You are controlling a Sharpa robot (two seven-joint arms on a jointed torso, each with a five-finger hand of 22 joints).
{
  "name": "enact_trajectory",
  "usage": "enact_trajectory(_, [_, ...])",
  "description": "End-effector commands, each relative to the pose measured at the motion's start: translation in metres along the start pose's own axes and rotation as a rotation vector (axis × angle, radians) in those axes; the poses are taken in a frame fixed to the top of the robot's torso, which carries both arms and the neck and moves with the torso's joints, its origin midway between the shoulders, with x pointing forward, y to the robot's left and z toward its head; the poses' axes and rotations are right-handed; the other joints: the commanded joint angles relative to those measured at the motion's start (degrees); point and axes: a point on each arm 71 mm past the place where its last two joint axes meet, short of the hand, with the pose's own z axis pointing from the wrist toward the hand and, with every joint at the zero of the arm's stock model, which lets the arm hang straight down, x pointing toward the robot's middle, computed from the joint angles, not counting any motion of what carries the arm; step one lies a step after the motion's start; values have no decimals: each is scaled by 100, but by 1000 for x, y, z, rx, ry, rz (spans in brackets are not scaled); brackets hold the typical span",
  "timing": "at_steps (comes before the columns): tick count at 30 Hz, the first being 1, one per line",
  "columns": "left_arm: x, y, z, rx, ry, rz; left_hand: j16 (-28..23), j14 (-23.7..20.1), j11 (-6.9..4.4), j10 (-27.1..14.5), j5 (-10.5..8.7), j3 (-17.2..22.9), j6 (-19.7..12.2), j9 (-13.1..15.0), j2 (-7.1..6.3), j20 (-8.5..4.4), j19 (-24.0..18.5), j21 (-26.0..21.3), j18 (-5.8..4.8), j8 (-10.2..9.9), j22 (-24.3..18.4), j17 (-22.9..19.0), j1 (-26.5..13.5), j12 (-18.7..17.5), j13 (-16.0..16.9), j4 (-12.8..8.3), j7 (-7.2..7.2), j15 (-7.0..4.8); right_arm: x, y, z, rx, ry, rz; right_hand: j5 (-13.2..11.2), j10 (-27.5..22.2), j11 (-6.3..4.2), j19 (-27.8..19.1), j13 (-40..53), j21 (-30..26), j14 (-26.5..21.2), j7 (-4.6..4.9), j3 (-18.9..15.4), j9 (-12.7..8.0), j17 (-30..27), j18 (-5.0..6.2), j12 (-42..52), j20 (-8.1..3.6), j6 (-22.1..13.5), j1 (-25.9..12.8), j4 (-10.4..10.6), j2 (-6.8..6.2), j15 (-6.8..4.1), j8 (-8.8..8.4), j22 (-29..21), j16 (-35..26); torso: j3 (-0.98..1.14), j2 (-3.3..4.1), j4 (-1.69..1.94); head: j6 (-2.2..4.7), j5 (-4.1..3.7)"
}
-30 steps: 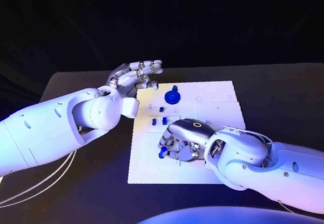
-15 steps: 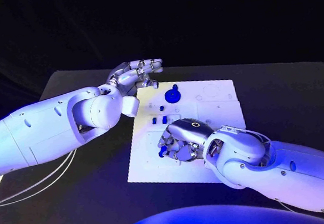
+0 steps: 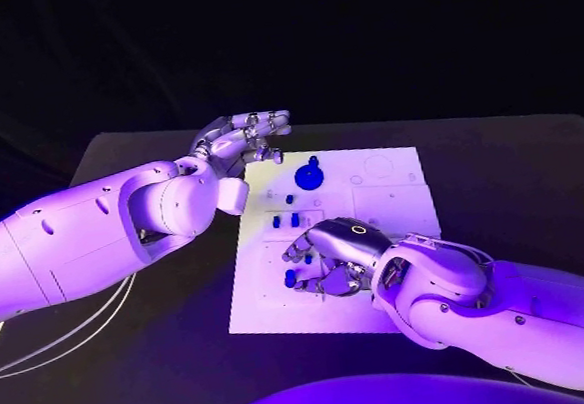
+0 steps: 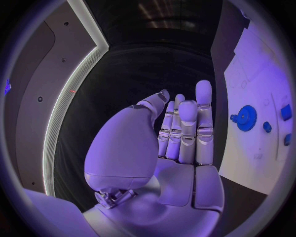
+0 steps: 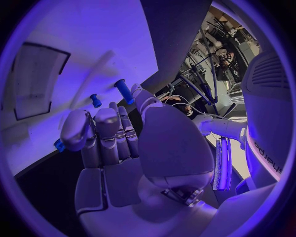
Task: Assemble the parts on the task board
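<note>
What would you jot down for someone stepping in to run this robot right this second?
Left hand: held above the table's far-left area beside the task board, fingers together, holding nothing.
Right hand: raised over the board's near-left part, fingertips at a small blue part; whether it grips it cannot be told.
On the board: a blue gear near the far edge, small blue pegs mid-left.
Done: unclear. Left: seating the loose parts.

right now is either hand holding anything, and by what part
The left hand holds nothing, its fingers straight and apart from the board. The right hand is raised over the task board with a small blue part at its fingertips; whether it grips it cannot be told.
</note>
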Motion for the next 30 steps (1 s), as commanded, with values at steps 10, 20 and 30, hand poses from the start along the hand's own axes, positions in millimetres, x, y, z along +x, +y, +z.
enact_trajectory(10, [-1,2,0,-4,17,-5,0,-37,10,-33,20,-27,-35,-1,66,7,-38,-29,97,32,-8,-6,8,20,7,-8,9,-2,-51,-25,-44,103,-130,186,175,808,-103,150,18,131,35,6,-26,12,97,40,386,-82,327,102,32,172,-72,43,213,88,34,-69,-121,101,-158])
enact_trajectory(20, [-4,4,-4,-11,10,-3,-1,-47,11,-48,20,-31,-39,0,72,9,-40,-35,98,46,-10,-22,12,45,14,-14,9,-1,-76,-90,-102,481,-81,195,975,2499,-505,759,995,868,305,-300,-708,78,1369,-188,1654,-387,705,-771,752,-113,-396,284,1257,1115,52,-111,-247,190,-474])
enact_trajectory(30, [-5,7,-5,-19,12,-4,-1,-47,11,-48,20,-31,-39,0,72,9,-40,-35,98,46,-10,-22,12,45,14,-14,9,-1,-69,-105,-127,624,-13,99,1222,2020,-546,880,4521,1111,314,-357,-1674,270,2080,-256,4539,-419,669,-764,1189,253,-423,714,1613,1663,58,-116,-290,191,-602])
